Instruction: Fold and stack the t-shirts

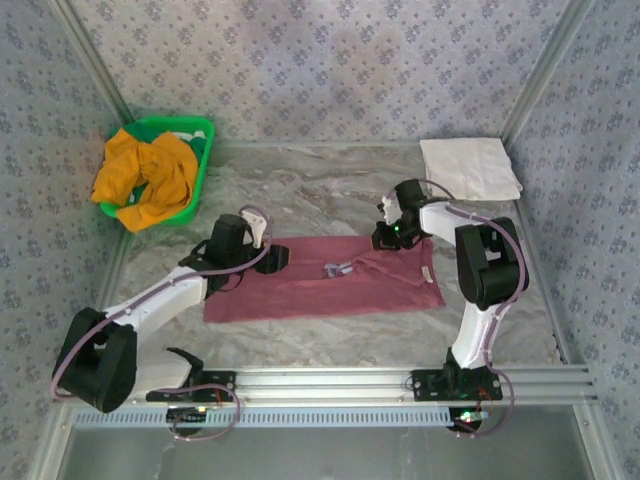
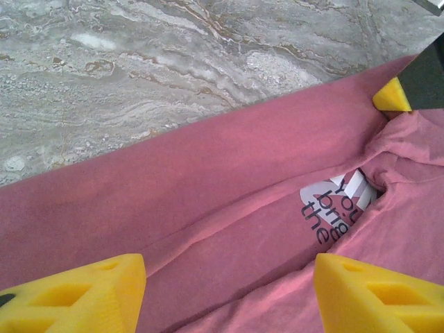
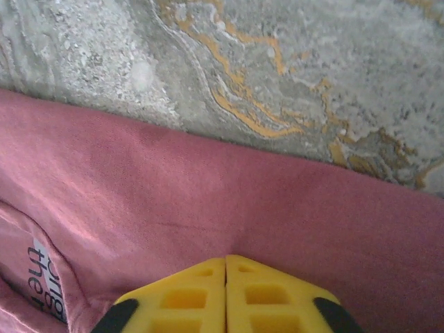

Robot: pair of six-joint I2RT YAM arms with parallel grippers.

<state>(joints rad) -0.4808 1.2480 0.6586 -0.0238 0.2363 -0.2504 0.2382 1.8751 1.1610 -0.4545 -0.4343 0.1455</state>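
The maroon t-shirt (image 1: 320,285) lies folded into a long band across the middle of the table, a bit of its white print (image 2: 333,208) peeking from a fold. My left gripper (image 1: 278,257) hovers over the band's left part, open, its yellow fingers (image 2: 90,295) wide apart above the cloth (image 2: 208,180). At the band's far right edge my right gripper (image 1: 385,238) is shut, and its fingertips (image 3: 226,260) pinch the maroon cloth (image 3: 208,187), which puckers at the tips. The mustard-orange t-shirt (image 1: 150,178) lies crumpled in the green basket (image 1: 175,122), spilling over its near side.
A folded white cloth (image 1: 470,167) sits at the far right corner. Bare marble table (image 3: 277,69) runs beyond the shirt's far edge. Patterned walls close in the table on three sides, and a metal rail (image 1: 400,378) runs along the front.
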